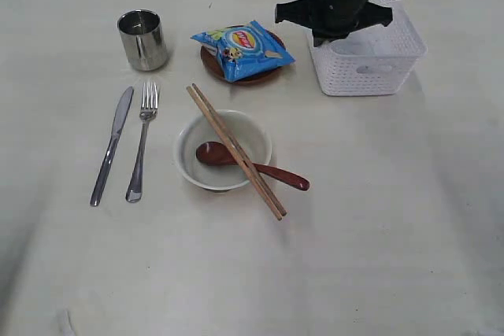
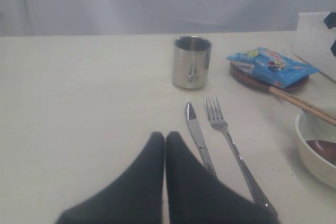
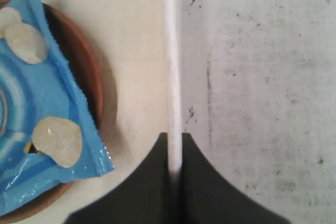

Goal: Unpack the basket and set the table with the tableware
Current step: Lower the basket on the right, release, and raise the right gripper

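Observation:
The white lattice basket (image 1: 370,60) stands at the back right of the table (image 1: 378,226), and my right gripper (image 1: 331,33) is shut on its left wall rim (image 3: 171,51). On the table lie the knife (image 1: 112,145) and fork (image 1: 142,143) side by side, with the steel cup (image 1: 142,39) behind them. The off-white bowl (image 1: 223,149) holds the dark red spoon (image 1: 252,164), and two chopsticks (image 1: 235,149) lie across it. My left gripper (image 2: 165,136) is shut and empty, hovering back from the knife (image 2: 197,137).
A blue snack packet (image 1: 242,49) lies on the small brown plate (image 1: 256,79), just left of the basket. What shows of the basket's floor (image 3: 262,77) is bare. The left arm is out of the exterior view.

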`<state>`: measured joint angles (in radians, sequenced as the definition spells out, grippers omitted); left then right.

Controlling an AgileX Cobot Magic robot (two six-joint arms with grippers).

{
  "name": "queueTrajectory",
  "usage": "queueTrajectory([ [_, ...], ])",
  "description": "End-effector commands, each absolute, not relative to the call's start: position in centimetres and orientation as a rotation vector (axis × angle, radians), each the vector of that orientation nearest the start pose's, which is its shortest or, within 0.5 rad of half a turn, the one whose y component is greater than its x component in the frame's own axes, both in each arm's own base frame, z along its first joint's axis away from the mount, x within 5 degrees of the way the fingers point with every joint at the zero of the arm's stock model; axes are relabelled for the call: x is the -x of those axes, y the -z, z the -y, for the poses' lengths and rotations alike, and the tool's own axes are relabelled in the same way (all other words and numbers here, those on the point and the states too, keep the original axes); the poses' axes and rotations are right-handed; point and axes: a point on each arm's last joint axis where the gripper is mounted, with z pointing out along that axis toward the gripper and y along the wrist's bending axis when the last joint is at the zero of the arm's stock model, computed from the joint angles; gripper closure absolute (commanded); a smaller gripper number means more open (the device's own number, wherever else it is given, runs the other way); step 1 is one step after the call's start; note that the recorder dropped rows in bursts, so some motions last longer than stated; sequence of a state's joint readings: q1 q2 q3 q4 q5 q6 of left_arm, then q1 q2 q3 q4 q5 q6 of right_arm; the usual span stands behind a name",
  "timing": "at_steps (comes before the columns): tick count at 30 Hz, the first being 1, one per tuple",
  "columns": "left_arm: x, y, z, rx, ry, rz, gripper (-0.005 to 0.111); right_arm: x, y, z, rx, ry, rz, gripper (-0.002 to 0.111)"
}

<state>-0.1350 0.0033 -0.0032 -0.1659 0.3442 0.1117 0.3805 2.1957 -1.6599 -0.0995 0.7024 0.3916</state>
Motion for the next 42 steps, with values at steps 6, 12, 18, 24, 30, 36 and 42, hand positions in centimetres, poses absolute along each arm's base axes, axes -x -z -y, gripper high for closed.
queueTrajectory([
  [6,-5.2,-18.3,1.3,-0.127,0.184,-1.821,0.107,-42.2,-15.6,-18.0,-0.139,-0.199,-2.847,0.109],
  [12,-5.2,-18.3,1.3,-0.127,0.184,-1.821,0.107,-41.2,-15.4,-19.1,-0.125,-0.178,-2.897,0.109],
  [18,-5.2,-18.3,1.3,-0.127,0.184,-1.821,0.107,-41.0,-15.3,-19.0,-0.125,-0.161,-2.922,0.109],
  [24,-5.2,-18.3,1.3,-0.126,0.184,-1.821,0.107,-41.1,-15.3,-19.0,-0.121,-0.168,-2.911,0.109],
  [30,-5.2,-18.3,1.3,-0.126,0.184,-1.821,0.107,-41.1,-15.4,-19.1,-0.11,-0.173,-2.902,0.105],
  [36,-5.2,-18.3,1.3,-0.126,0.184,-1.821,0.107,-41.2,-15.7,-19.0,-0.106,-0.18,-2.89,0.053],
  [42,-5.2,-18.3,1.3,-0.126,0.184,-1.821,0.107,-42.1,-24.6,-16.9,0.014,-0.057,-2.695,0.05],
])
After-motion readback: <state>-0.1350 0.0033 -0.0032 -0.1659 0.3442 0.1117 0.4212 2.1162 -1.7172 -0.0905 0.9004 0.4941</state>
